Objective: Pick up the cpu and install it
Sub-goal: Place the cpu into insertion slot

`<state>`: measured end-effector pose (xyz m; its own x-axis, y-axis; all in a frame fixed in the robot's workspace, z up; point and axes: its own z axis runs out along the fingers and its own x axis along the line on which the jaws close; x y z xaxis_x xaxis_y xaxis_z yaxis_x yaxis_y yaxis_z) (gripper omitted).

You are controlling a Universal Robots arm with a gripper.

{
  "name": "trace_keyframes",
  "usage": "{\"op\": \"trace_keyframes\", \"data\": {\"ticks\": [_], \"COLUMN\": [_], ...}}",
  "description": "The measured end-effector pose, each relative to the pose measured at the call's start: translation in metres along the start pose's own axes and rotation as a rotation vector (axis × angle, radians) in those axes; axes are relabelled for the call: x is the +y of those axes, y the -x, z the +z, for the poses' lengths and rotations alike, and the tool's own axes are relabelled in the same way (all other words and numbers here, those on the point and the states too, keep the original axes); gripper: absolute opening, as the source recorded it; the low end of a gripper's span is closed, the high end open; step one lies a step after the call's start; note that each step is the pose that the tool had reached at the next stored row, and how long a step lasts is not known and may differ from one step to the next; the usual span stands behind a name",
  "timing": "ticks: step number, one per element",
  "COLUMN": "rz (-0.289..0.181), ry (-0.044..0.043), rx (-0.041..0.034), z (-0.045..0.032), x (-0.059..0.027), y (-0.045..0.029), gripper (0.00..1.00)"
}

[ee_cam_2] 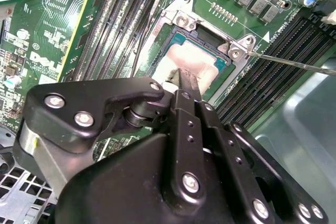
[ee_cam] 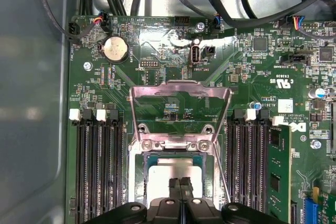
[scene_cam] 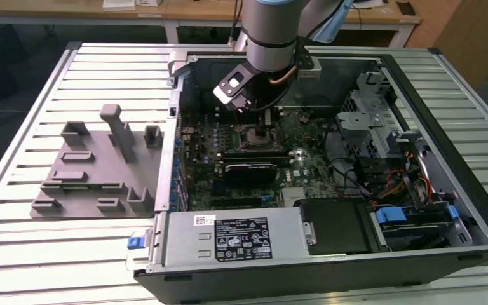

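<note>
The cpu lies flat in the motherboard's socket, silver top up, with a green edge showing around it. My gripper stands right over the cpu's top with its two fingers pressed together and nothing between them; whether the tips touch the chip I cannot tell. The socket's metal load plate is swung open and stands up behind the cpu. A thin retention lever sticks out beside the socket. In the exterior view the gripper reaches down into the open computer case above the socket.
Memory slots flank the socket, and a green memory stick stands on one side. Black cables run along the case wall. A grey moulded fixture sits on the slatted table at the exterior view's left. The power supply fills the case's near end.
</note>
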<state>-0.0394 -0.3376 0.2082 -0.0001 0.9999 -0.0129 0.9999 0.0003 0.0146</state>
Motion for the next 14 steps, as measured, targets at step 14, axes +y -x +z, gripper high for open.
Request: {"op": "trace_keyframes", "data": {"ticks": [14], "rz": [0.0], "ry": [0.0271], "rx": [-0.0001], "z": [0.0048], "x": [-0.0059], "y": [0.0], "gripper": [0.11]}}
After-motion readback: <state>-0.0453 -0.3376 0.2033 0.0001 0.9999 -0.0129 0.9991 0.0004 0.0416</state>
